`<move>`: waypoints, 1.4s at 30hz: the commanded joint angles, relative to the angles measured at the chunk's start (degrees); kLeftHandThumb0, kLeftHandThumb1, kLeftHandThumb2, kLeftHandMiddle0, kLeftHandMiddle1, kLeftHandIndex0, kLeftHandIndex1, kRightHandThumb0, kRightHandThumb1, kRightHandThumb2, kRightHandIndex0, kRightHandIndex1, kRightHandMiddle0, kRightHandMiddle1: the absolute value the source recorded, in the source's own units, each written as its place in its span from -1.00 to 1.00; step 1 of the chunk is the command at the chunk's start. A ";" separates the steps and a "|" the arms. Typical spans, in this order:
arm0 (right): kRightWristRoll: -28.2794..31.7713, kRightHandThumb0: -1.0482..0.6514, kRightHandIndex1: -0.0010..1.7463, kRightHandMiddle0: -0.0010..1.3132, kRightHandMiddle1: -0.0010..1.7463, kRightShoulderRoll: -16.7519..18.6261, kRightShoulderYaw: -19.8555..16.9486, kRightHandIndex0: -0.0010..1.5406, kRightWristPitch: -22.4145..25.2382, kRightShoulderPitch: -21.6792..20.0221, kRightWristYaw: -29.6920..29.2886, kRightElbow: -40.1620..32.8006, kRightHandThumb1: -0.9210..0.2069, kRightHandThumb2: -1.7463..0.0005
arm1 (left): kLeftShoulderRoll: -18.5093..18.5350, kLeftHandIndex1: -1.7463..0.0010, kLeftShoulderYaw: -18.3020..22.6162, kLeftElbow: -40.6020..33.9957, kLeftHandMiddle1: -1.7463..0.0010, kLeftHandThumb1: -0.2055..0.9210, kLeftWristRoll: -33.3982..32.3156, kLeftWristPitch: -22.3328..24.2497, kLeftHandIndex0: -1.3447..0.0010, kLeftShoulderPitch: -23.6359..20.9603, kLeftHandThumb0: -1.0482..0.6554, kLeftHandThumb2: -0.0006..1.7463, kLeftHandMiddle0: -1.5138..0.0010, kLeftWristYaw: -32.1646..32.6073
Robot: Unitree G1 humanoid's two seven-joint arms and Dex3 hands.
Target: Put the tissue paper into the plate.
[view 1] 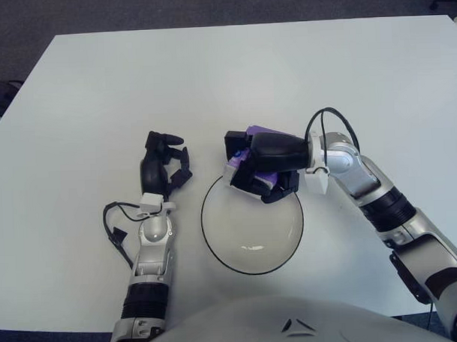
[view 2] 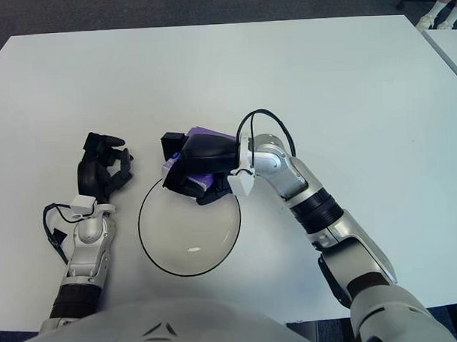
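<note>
A round clear plate (view 1: 253, 247) with a dark rim lies on the white table near the front edge. My right hand (view 1: 252, 170) hangs over the plate's far rim, its black fingers curled around a purple and white tissue pack (view 1: 262, 131). Most of the pack is hidden by the hand. My left hand (view 1: 164, 160) shows just left of the plate, fingers curled and holding nothing.
The white table (view 1: 210, 74) stretches wide behind and to both sides of the plate. A black cable (view 1: 114, 224) loops beside my left wrist. Dark floor lies beyond the table's far edge.
</note>
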 commanded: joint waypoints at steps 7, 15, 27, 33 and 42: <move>-0.39 0.03 1.00 0.64 1.00 -4.14 -1.41 0.78 -4.86 3.86 -0.98 -2.71 0.24 -0.74 | -0.63 -1.00 -0.20 5.72 -0.99 0.50 -0.04 0.76 0.46 5.80 -0.23 0.05 0.23 -0.96; 4.66 0.03 1.00 0.61 1.00 -6.60 -3.33 0.75 -3.18 7.39 -0.75 -8.53 0.26 -0.74 | -0.69 -1.00 0.00 5.06 -0.99 0.50 -0.55 1.09 0.46 6.19 -0.23 0.05 0.23 -1.47; 7.40 0.07 1.00 0.57 1.00 -9.81 -3.08 0.70 1.05 8.84 2.74 -13.42 0.25 -0.72 | -0.76 -1.00 -0.16 4.16 -0.99 0.49 0.04 1.26 0.45 6.75 -0.23 0.06 0.23 -1.27; 8.23 0.08 1.00 0.56 1.00 -10.21 -3.31 0.70 1.76 9.39 3.32 -14.47 0.26 -0.72 | -0.66 -1.00 -0.29 4.19 -0.99 0.49 0.08 0.79 0.45 6.96 -0.23 0.06 0.23 -1.51; 9.70 0.08 1.00 0.56 1.00 -10.71 -3.87 0.70 2.77 11.27 3.53 -16.93 0.25 -0.72 | -1.02 -1.00 -0.27 3.82 -0.99 0.48 -0.32 0.93 0.44 7.29 -0.23 0.07 0.22 -1.55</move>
